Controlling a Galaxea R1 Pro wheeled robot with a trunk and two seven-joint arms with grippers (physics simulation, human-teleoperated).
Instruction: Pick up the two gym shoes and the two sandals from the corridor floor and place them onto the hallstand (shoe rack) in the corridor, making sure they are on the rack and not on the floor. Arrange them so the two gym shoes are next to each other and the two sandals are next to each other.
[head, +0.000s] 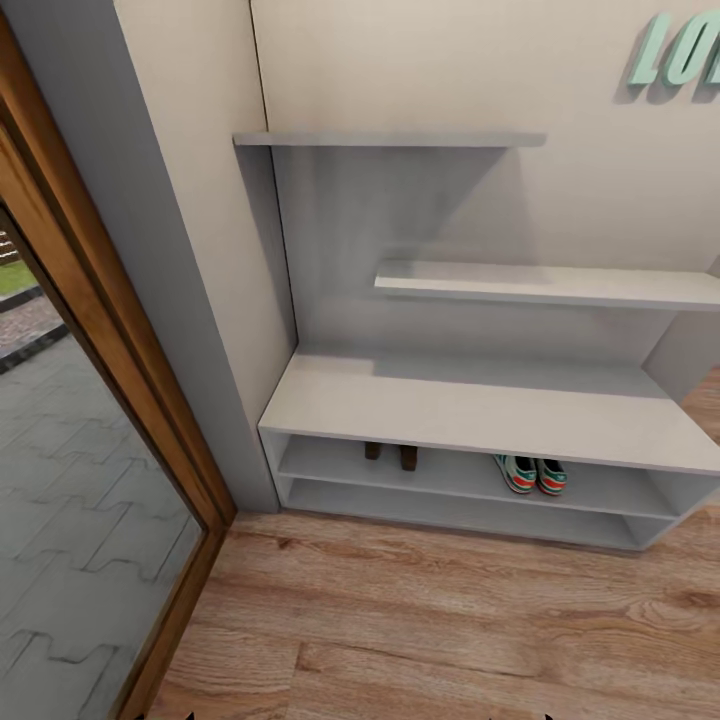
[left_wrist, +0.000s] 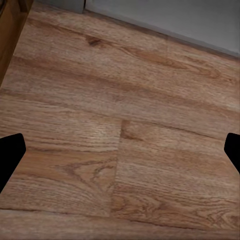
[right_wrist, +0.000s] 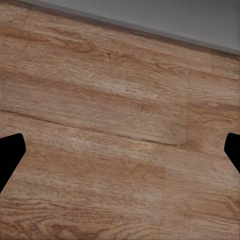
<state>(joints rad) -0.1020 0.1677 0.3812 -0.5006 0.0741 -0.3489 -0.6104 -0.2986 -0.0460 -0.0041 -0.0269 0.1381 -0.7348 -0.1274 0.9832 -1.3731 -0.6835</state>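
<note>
head view: the shoe rack (head: 480, 415) and floor (head: 450, 620) are being looked down on from above and in front, fairly near | left wrist view: floor planks (left_wrist: 120, 135) are being faced close up, grey base at the far edge | right wrist view: likewise (right_wrist: 120, 140) | shared: floor before the rack

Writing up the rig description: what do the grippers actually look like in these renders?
Little shows. In each wrist view the fingertips are flat, solid black shapes with angled, chamfered ends, one at each side edge, over the corridor floor: left gripper, right gripper. No cables, markings or texture visible on them; the arms themselves cannot be judged from these views.
</note>
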